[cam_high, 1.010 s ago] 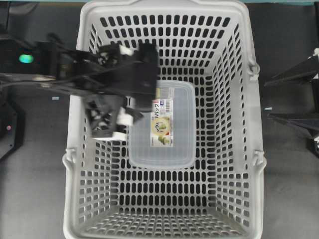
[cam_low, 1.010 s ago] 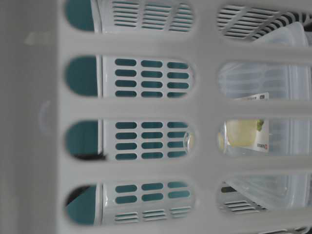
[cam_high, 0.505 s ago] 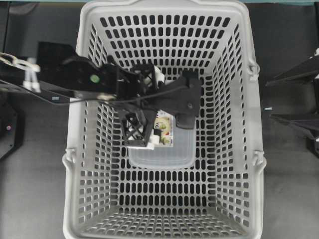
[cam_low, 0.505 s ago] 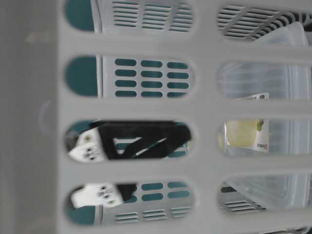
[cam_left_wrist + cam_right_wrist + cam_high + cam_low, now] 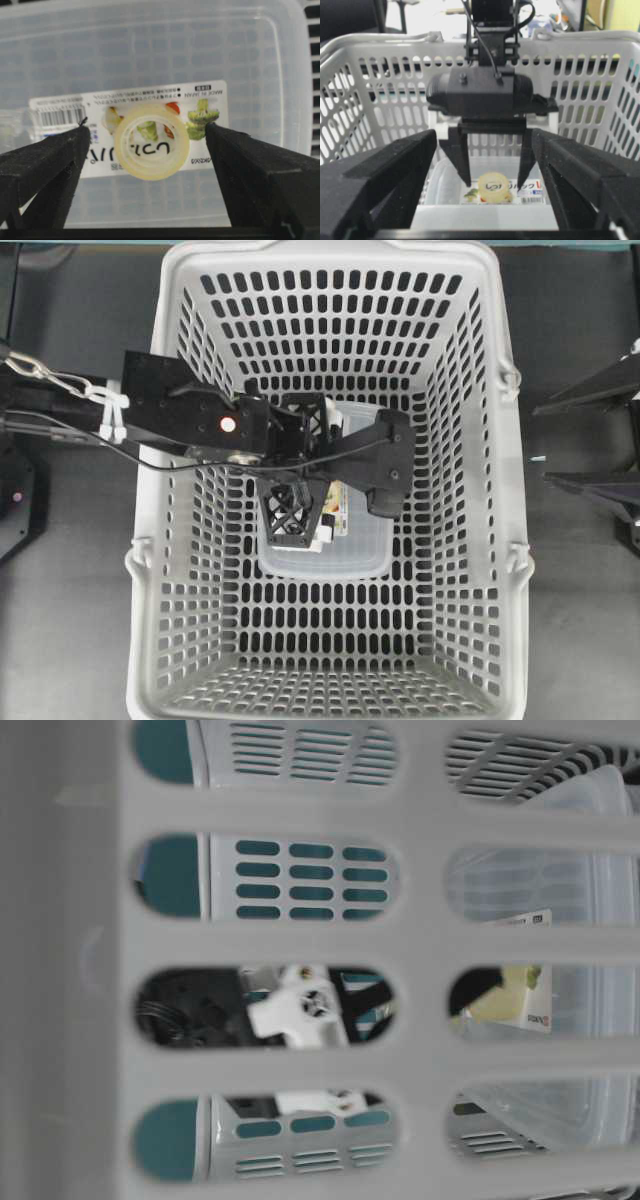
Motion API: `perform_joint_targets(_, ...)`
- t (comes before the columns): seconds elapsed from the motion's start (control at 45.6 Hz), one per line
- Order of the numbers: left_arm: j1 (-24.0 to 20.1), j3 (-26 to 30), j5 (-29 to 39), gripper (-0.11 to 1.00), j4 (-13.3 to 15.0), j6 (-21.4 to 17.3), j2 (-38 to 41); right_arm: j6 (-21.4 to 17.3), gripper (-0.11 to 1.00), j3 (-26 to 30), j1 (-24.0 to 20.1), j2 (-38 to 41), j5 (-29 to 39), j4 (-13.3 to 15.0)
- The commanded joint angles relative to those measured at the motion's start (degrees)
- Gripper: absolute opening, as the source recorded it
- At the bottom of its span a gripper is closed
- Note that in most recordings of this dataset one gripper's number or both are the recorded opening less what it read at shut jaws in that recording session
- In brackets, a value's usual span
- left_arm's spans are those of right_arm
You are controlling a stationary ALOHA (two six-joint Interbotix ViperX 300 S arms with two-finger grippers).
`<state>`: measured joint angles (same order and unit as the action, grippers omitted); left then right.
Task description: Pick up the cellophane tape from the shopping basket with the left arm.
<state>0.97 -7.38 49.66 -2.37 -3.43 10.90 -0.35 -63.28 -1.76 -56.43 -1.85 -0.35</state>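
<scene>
Your left arm's fingers straddle the tape roll inside the basket, spread and holding nothing.

Overhead, you see the left arm (image 5: pixel 190 425) reaching into the shopping basket (image 5: pixel 480 540), its gripper (image 5: pixel 310 480) above a translucent tray (image 5: pixel 360 550) on the basket floor; the cellophane tape (image 5: pixel 335 510) is mostly hidden beneath it. At table level, through the basket's slots, you glimpse white and black gripper parts (image 5: pixel 295 1010) and the tray's label (image 5: pixel 525 1000). From the left wrist, the pale yellow tape (image 5: pixel 151 141) lies on the tray lid (image 5: pixel 150 60), centred between both fingers (image 5: pixel 45 160), touching neither. From the right wrist, your right gripper (image 5: pixel 485 200) is wide open outside the basket, holding nothing.
</scene>
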Motion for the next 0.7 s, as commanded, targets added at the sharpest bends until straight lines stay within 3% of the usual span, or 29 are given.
perform_joint_targets(0.0, 0.18, -0.35, -0.53, 0.9, -0.18, 0.09, -0.35, 0.0, 0.75, 1.32, -0.09, 0.26, -0.44, -0.18)
perform_joint_targets(0.483, 0.26, -2.99, -4.31, 0.88, -0.18, 0.0, -0.35, -0.09, 0.75, 1.23, -0.09, 0.26, -0.35, -0.18)
perform_joint_targets(0.571, 0.26, -2.9, -4.31, 0.79, -0.26, -0.09, -0.44, -0.09, 0.75, 1.14, -0.09, 0.26, -0.35, -0.09)
perform_joint_targets(0.68, 0.79, -2.55, -4.22, 0.52, -0.18, -0.88, -0.79, -0.09, 0.75, 1.05, -0.09, 0.26, -0.26, -0.18)
